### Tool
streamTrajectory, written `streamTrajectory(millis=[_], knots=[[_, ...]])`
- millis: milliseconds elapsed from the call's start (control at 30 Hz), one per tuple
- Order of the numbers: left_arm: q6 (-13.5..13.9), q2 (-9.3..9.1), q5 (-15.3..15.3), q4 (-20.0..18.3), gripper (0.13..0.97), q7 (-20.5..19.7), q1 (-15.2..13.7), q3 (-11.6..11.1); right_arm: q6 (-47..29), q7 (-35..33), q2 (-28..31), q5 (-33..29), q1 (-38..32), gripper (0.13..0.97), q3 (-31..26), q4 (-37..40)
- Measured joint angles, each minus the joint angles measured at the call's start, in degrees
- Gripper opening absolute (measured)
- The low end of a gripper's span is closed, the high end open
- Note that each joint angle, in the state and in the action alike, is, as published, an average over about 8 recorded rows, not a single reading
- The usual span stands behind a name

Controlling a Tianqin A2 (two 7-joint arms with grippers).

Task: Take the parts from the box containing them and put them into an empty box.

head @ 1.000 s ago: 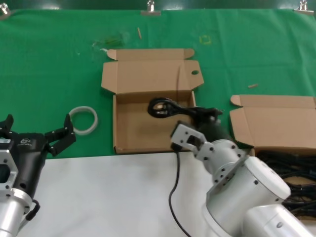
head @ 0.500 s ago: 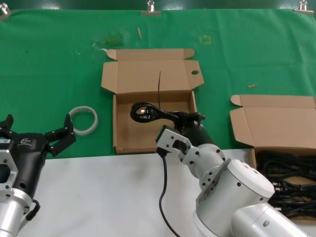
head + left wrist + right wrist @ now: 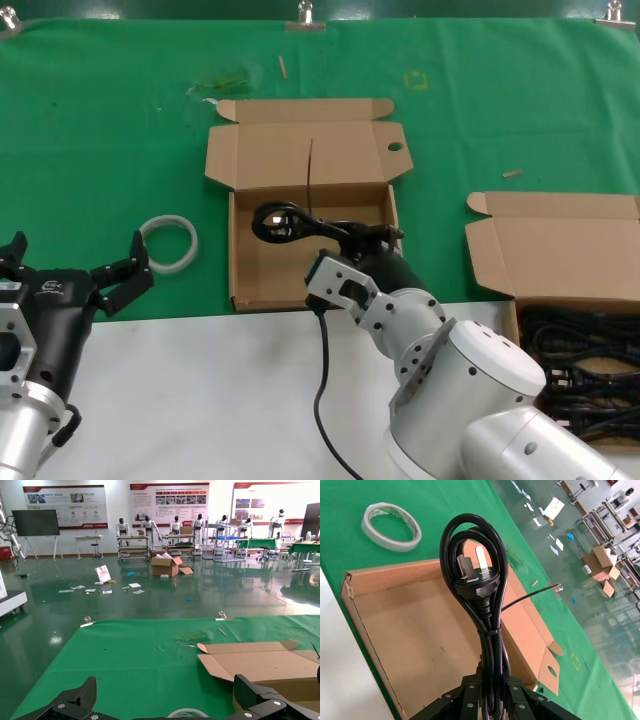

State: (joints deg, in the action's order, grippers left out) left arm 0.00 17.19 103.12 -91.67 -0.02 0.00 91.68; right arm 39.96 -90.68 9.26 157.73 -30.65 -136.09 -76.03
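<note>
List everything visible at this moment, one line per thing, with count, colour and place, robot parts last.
Held power cord: one, black, coiled, over the empty box, in the right gripper.
Empty box: one, brown cardboard, centre of the green cloth, lid open, round hole in one flap.
Box of cords: one, brown cardboard, at the robot's right, lid open.
Remaining cords: several, black, in the right-hand box; count unclear.
Tape ring: one, white, on the cloth left of the empty box.
Green cloth: one, covering the table's far part.
Left gripper: black, open, idle near the ring.
Right gripper: black, shut on the cord.
</note>
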Motion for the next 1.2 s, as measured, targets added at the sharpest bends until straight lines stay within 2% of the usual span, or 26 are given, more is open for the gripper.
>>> streamTrajectory(millis=[500,800,1100,1200], knots=[[0.00,0.00,0.00,0.00,0.966,0.00,0.00,0.00,-1.25,5.35,0.26,0.00,-0.11,0.198,0.82,1.69],[0.00,0.00,0.00,0.00,0.966,0.00,0.00,0.00,-1.38,5.98,0.31,0.00,-0.07,0.242,0.94,1.75],[0.00,0.00,0.00,0.00,0.966,0.00,0.00,0.00,-1.38,5.98,0.31,0.00,-0.07,0.350,0.94,1.76],[0.00,0.00,0.00,0.00,0.966,0.00,0.00,0.00,-1.38,5.98,0.31,0.00,-0.07,0.416,0.94,1.76]])
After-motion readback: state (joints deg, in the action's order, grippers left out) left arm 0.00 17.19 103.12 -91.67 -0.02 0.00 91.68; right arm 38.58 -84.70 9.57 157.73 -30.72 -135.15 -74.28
